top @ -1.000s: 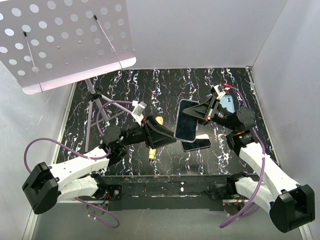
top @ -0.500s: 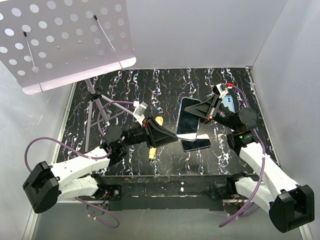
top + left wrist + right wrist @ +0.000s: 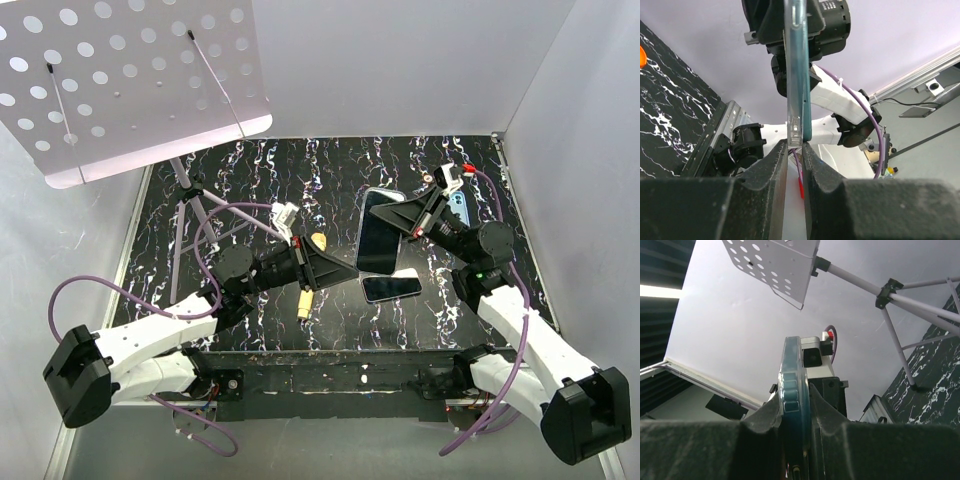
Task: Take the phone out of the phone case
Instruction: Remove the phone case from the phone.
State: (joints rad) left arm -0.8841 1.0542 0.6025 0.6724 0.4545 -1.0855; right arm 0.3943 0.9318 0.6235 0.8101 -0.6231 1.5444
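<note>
The phone in its clear case (image 3: 378, 232) is held off the table, tilted, dark screen facing up. My right gripper (image 3: 405, 222) is shut on its right edge; in the right wrist view (image 3: 796, 405) the teal edge (image 3: 794, 390) sits clamped between the fingers. My left gripper (image 3: 350, 275) is at the phone's lower left corner. In the left wrist view the phone (image 3: 797, 75) stands edge-on, and the fingers (image 3: 795, 150) pinch the tip of the clear case layer (image 3: 794, 131), with the teal layer just outside the right finger.
A second dark phone (image 3: 392, 288) lies flat on the black marbled table under the held one. A blue phone (image 3: 458, 207) lies behind the right gripper. A yellow object (image 3: 303, 305) lies by the left gripper. A perforated music stand (image 3: 130, 80) with tripod legs (image 3: 190, 215) stands far left.
My right gripper has carried the cased phone up slightly, uncovering a little more of the phone lying on the table. The left gripper followed slightly toward the far side.
</note>
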